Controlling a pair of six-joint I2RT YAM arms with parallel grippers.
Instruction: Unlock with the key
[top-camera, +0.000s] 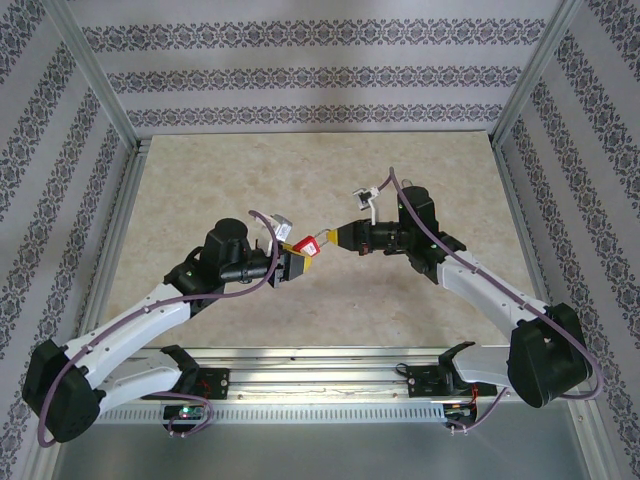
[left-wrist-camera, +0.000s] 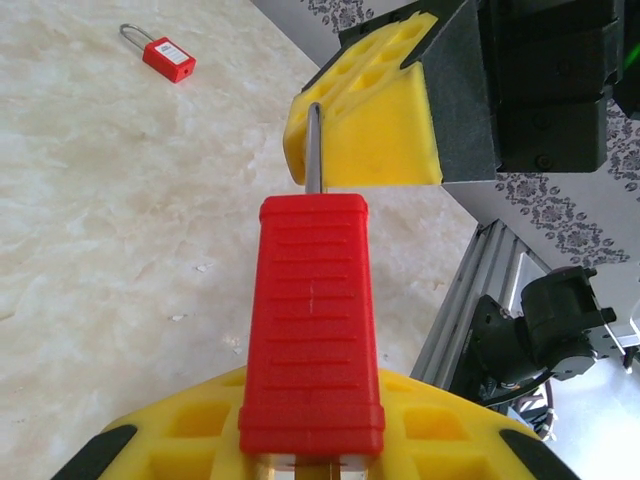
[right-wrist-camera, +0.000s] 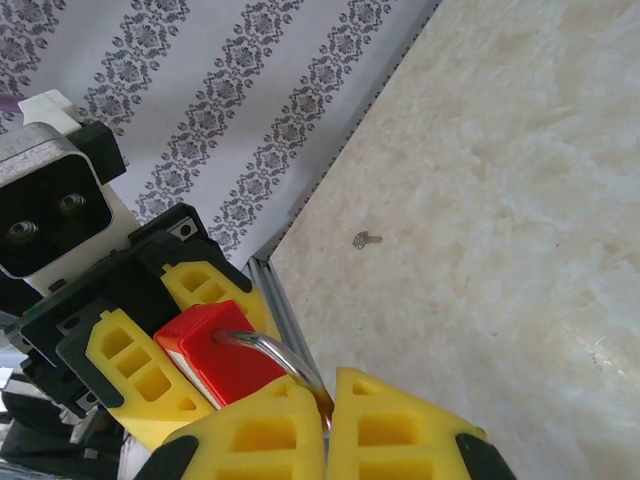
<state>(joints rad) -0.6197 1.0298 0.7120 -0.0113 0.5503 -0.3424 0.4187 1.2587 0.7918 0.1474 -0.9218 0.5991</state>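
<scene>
Padlock (top-camera: 303, 246): held off the table (top-camera: 420, 160), mid-field, between the two pincers.

1. Left pincer (left-wrist-camera: 312, 450): narrow, clamped on the lower end of the red body across its sides. The ribbed face is up and the shackle (left-wrist-camera: 314, 150) points away from the wrist.
2. Right pincer (right-wrist-camera: 325, 420): yellow pads pressed together, with the bend of the shackle pinched in the seam between them.
3. Handling, as judged: a rigid, compact item, likely heavy for its bulk.
   - The ribbed casing should give the pads good purchase.
   - The shackle is thin, smooth, round steel and may slip or swivel in a soft pad.
   - The body sides are the better hold.
   - The keyhole end sits deep toward the left pincer's palm and appears poorly accessible as gripped.
4. Arm pose:
   - The left arm reaches from the near-left base forward and inward, wrist about level.
   - The right arm rises from the near-right base, elbow outward, forearm turned left.
   - The two pincers meet nose to nose.
5. Surroundings:
   - A small grey item (right-wrist-camera: 366, 239) lies flat on the table near the wall rail. It is possibly the key, but too small to confirm. If so, it is thin and awkward to lift.
   - A second red padlock (left-wrist-camera: 165, 57) lies on the table, well apart.
</scene>
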